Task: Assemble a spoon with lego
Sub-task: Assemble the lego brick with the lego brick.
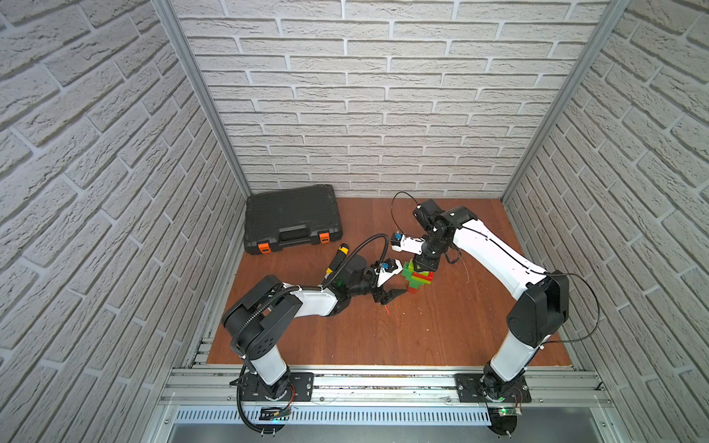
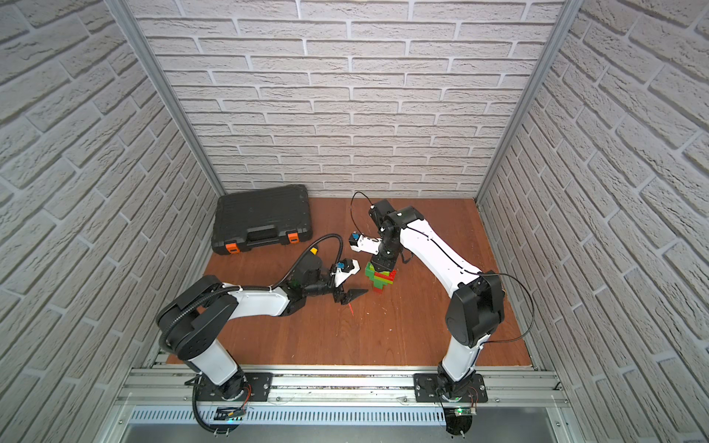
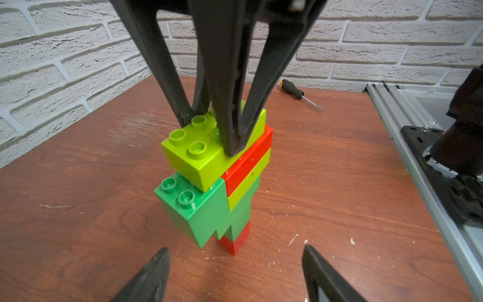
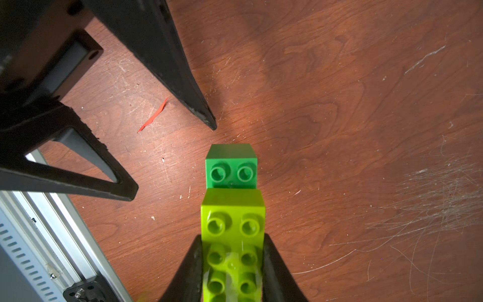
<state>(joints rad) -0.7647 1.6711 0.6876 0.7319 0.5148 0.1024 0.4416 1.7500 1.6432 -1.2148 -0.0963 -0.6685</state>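
Black fingers of the right gripper (image 4: 232, 237) clamp the lime brick (image 4: 232, 201) that tops the spoon (image 1: 418, 283), which stands upright on its red stem end near the middle of the bench (image 1: 441, 330). Raised off the table just beside the spoon, the left gripper (image 3: 234, 249) has its jaws wide apart, holding nothing. A black toolcase (image 1: 291, 218) lies in the far left corner.

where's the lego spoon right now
In both top views the spoon stands upright near the middle of the table, its top end clamped in the right gripper, with the open left gripper close beside it.
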